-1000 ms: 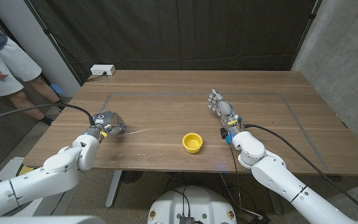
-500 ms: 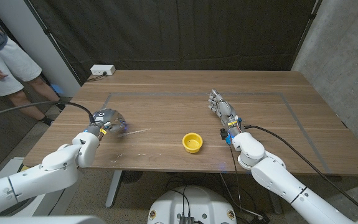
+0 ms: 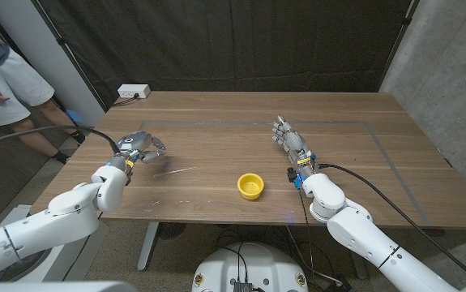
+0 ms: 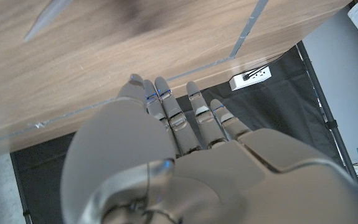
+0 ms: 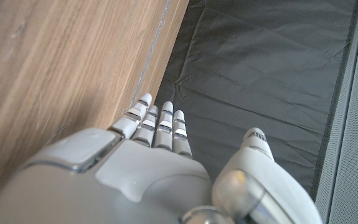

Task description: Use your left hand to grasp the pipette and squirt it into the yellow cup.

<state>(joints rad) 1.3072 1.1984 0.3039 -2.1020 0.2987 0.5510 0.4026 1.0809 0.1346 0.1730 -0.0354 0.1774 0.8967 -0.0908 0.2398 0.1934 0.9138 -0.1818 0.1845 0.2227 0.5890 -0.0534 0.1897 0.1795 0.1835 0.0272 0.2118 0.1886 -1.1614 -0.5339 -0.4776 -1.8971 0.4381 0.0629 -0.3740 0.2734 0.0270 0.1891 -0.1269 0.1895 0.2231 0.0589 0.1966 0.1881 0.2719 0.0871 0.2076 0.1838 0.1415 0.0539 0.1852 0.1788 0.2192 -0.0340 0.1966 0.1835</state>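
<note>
A yellow cup [image 3: 250, 186] sits near the table's [image 3: 354, 174] front edge. Left of it, the clear pipette [image 3: 173, 171] lies untouched beside the left hand [image 3: 138, 147], its fingers [image 4: 197, 112] apart and empty; it should likely descend squarely over the bulb. The right hand [image 3: 290, 141] waits, fingers extended.

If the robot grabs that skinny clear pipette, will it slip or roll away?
It might. The pipette is thin, clear and lying flat on the smooth wooden table, so it probably rolls or skids when nudged. It looks light and likely bends. The left hand is beside it with nothing in its fingers.
</note>
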